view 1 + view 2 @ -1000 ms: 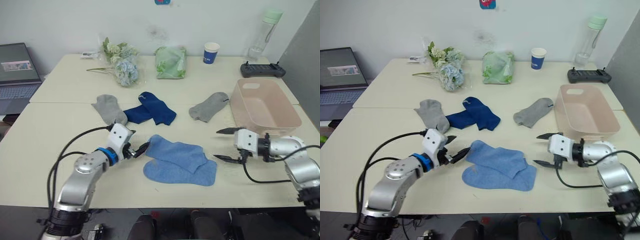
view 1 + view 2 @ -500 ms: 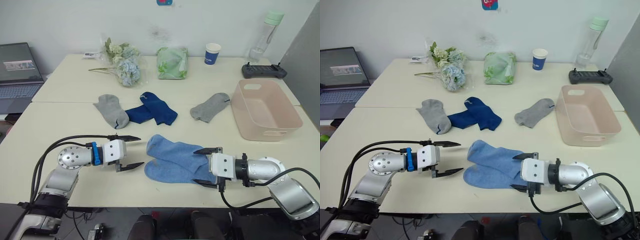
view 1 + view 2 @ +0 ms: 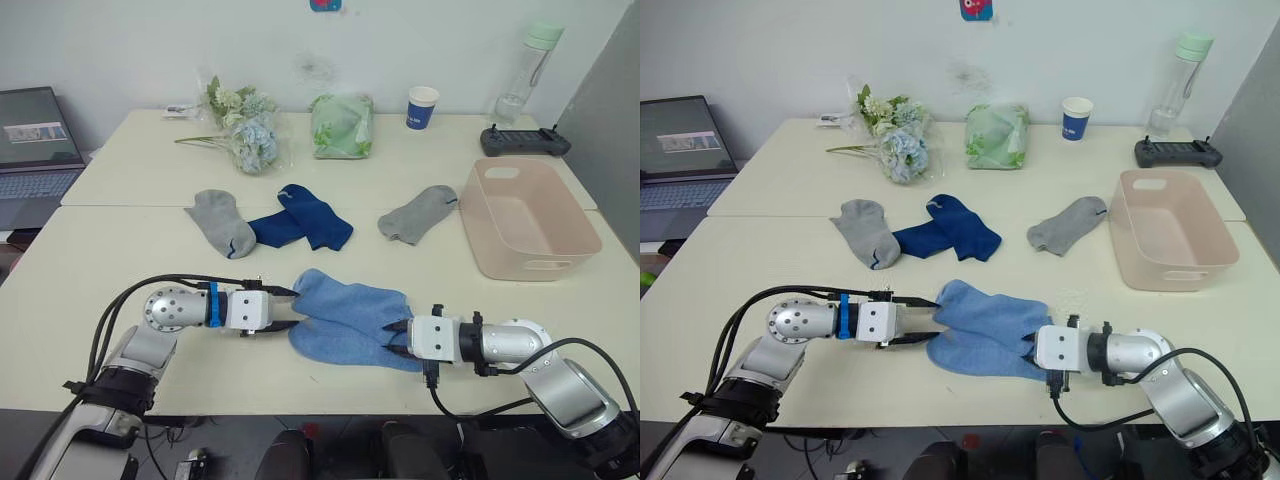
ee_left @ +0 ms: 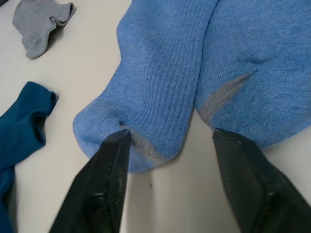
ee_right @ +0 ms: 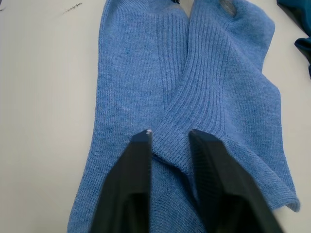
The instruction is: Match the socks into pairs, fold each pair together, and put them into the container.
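Where right gripper (image 5: 167, 141) is closing over light blue socks (image 3: 350, 318), fingertips in view.

Surface (image 3: 120, 250): cream, two tops butted together.
Near half: light blue socks (image 3: 355, 315); navy socks (image 3: 302, 218); two grey socks (image 3: 222, 222), (image 3: 418, 212); pink container (image 3: 527, 215).
Far half: flowers (image 3: 240, 125), green bundle (image 3: 342, 125), cup (image 3: 422, 107), bottle (image 3: 525, 70), controller (image 3: 525, 141).

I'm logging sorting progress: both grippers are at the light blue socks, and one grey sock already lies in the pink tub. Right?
Not quite. The pink tub holds no sock: in the left eye view both grey socks lie on the table. The rest stands: the left gripper and right gripper are at opposite ends of the light blue socks.
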Available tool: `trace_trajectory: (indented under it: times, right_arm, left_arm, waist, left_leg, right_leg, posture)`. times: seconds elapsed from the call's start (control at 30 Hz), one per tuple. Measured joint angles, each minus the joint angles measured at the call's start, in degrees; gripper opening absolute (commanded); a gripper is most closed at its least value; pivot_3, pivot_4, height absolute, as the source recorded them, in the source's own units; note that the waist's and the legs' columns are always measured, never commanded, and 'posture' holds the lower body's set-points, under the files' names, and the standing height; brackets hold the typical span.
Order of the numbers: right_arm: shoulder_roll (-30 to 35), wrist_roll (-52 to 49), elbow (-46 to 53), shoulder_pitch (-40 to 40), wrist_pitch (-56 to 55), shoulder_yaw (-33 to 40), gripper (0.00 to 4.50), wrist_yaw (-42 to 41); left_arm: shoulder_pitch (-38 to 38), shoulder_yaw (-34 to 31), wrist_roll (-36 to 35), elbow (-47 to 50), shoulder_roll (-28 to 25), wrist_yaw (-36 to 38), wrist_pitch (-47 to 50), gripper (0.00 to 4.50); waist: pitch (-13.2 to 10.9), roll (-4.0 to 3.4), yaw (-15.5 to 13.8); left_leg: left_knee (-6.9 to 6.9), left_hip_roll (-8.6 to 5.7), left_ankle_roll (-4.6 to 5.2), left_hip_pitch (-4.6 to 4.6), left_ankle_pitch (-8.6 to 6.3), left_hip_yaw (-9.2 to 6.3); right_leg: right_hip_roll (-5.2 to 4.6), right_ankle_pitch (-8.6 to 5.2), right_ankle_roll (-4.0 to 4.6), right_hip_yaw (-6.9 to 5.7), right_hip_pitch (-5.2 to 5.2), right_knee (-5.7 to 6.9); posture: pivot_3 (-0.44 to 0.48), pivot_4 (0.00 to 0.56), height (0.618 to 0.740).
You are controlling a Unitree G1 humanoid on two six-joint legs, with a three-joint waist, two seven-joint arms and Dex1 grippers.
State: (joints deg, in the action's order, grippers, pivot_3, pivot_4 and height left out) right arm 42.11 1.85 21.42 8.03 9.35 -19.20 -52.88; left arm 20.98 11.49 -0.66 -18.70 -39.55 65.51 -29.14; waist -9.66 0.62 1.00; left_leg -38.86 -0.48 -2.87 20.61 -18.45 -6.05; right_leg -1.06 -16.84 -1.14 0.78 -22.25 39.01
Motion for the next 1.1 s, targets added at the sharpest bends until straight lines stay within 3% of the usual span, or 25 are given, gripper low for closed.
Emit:
trace_trajectory:
  times: [0.13,0.17,0.43,0.53,0.67,1.1]
  right_arm:
    - [0.01,0.29,-0.75,0.11,0.00,0.03,0.00,-0.51]
    - [0.02,0.25,-0.85,0.14,0.00,0.06,0.00,-0.68]
    - [0.17,-1.63,-0.94,1.18,0.71,2.24,0.00,-2.07]
    - [-0.06,-2.22,-0.86,1.70,1.29,2.23,0.57,-2.34]
    - [-0.62,-2.53,-0.86,1.74,1.47,2.18,1.97,-2.29]
    - [-0.27,2.33,-1.34,1.94,-0.25,-0.54,1.97,-2.21]
  left_arm:
    - [0.00,0.63,0.21,0.10,0.30,0.03,1.40,0.15]
    - [-0.01,0.65,0.23,0.11,0.31,0.03,1.70,0.03]
    - [-0.01,0.42,-2.30,1.47,0.37,0.60,6.31,0.03]
    - [-0.01,0.01,-4.96,2.71,0.34,2.04,9.35,0.00]
    - [0.00,-0.14,-6.08,2.80,0.21,3.13,11.53,0.00]
    - [-0.07,-0.56,-8.30,5.34,0.21,5.09,17.50,0.00]
  waist:
    - [0.00,0.00,0.01]
    - [0.00,0.00,0.03]
    - [0.00,0.00,0.07]
    - [0.00,0.00,0.12]
    - [0.00,0.00,0.23]
    - [0.00,0.00,0.47]
  left_leg:
    - [0.00,0.01,0.01,0.00,0.00,-0.01]
    - [0.00,0.01,0.01,0.00,0.00,-0.01]
    - [-0.01,0.01,0.01,0.00,0.00,-0.02]
    - [-0.01,0.02,0.01,0.01,0.01,-0.05]
    - [-0.01,0.01,0.01,0.01,0.01,-0.03]
    - [-0.01,0.01,0.00,0.01,0.01,-0.03]
  right_leg:
    - [0.00,0.00,0.00,0.00,0.00,0.02]
    - [0.01,0.00,0.00,0.00,0.00,0.02]
    - [0.01,0.00,0.00,0.00,0.00,0.02]
    - [0.01,0.00,0.00,0.00,0.00,0.02]
    - [0.01,0.00,0.00,0.00,0.00,0.01]
    - [0.01,0.00,0.00,0.02,-0.01,0.02]
  posture:
    - [0.000,0.150,0.740]
    - [0.000,0.150,0.740]
    - [0.000,0.150,0.740]
    - [0.000,0.150,0.740]
    - [0.000,0.150,0.740]
    - [0.000,0.150,0.740]
